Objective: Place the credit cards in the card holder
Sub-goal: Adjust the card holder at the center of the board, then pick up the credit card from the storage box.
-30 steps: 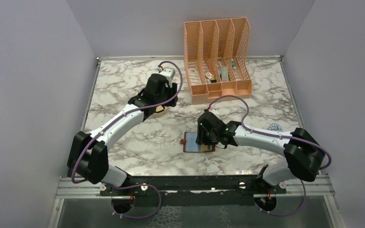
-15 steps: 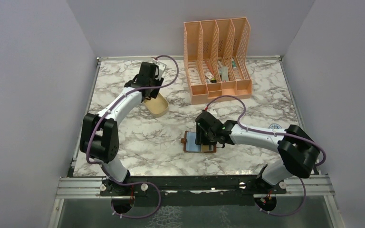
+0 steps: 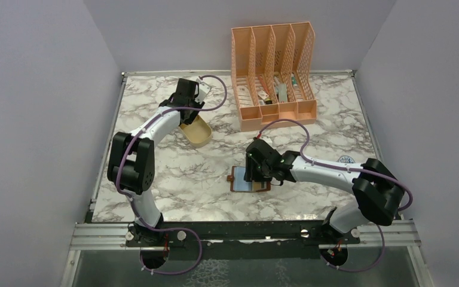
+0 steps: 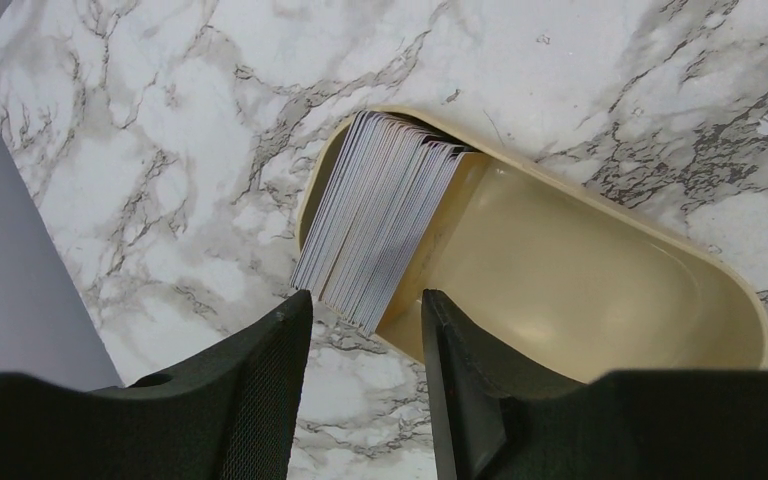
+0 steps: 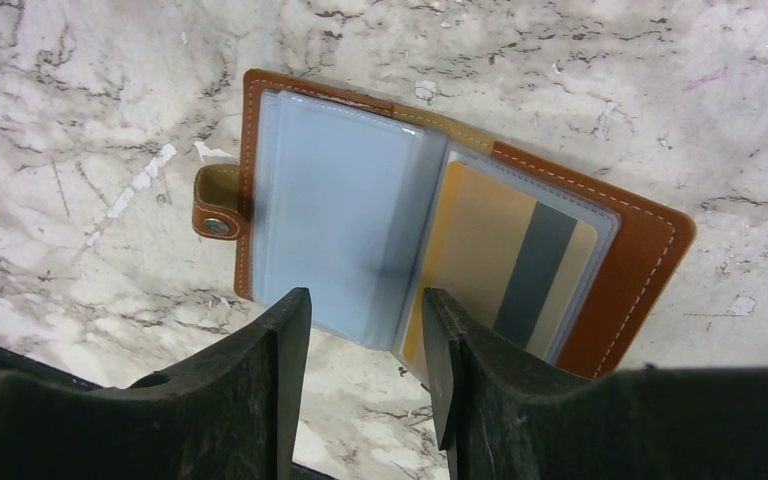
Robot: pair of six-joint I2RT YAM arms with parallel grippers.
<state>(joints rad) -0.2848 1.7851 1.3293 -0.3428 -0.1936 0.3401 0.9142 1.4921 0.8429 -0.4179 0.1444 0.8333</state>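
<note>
The left arm has swung left and reached further out across the counter [image 3: 173,179], lower than before. Its wrist now stands over the beige tray [image 4: 730,290], which that arm covered a second ago. The right arm has hardly stirred and still hangs low over the card holder [image 5: 640,260]. I read this as the left side lining up to fetch another card while the right waits at the holder, so a pick-up looks due rather than an insertion.

The tray lies far left on the counter, well apart from the holder, with its long axis on a diagonal from far-left to near-right. The credit cards [image 4: 380,215] stand on edge, packed together at its far-left end and leaning a little. Their faces lie across the tray's length.

The card holder lies open and flat near the middle of the counter. Its spread width runs left to right and its snap tab [image 5: 215,205] points left. One gold card [image 5: 480,250] already sits in the right-hand pocket, its dark stripe and long axis running along the spine. The left-hand pocket looks empty.

The left gripper [image 4: 360,310] hovers above the lower corner of the stack with its jaws apart, clamping nothing. The right gripper [image 5: 365,305] is likewise parted over the holder's fold and grips nothing.
</note>
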